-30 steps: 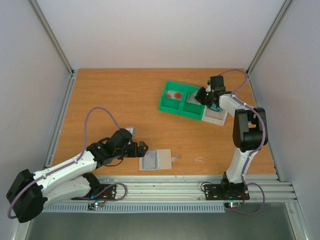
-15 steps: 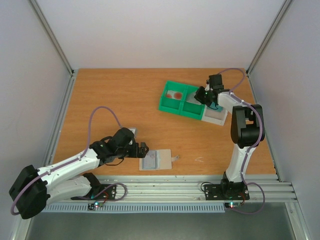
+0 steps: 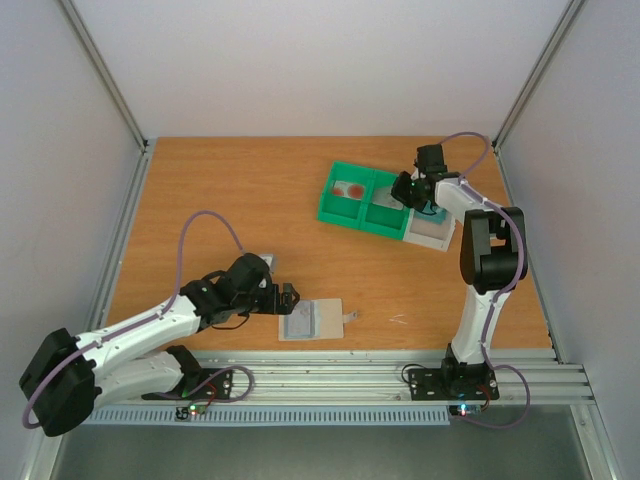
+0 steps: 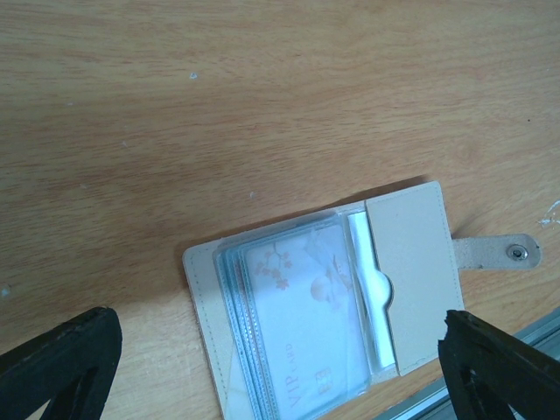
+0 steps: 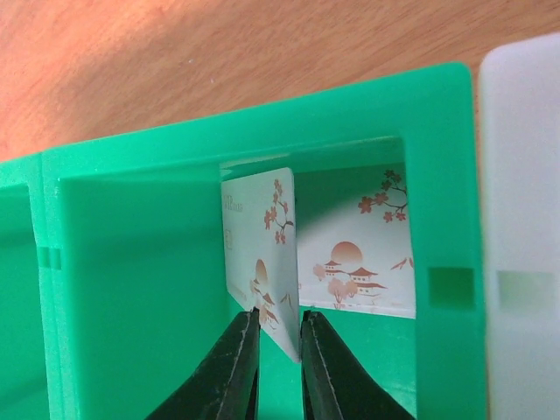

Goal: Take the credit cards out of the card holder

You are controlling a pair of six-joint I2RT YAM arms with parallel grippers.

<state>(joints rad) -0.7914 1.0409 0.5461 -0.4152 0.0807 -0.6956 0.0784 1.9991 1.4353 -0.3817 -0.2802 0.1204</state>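
You're at the drop-off: your right gripper [image 5: 278, 328] is just opening around a thin, glossy credit card [image 5: 262, 254] at its lower edge, leaving it on end inside the green bin [image 5: 437, 175], far right, in the compartment beside the white tray [image 5: 521, 219], where a second card [image 5: 359, 254] already sits. Next, finish parting the jaws and lift straight out so the slick card drops flat. Your left gripper [image 4: 276, 322] hangs spread wide over the card holder [image 4: 402, 262], near centre: matte beige flap, snap tab, clear sleeves with more cards [image 4: 297, 315] inside.

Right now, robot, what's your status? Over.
Left tool open at card holder. Right tool releasing credit card inside green bin. Nothing blocking.
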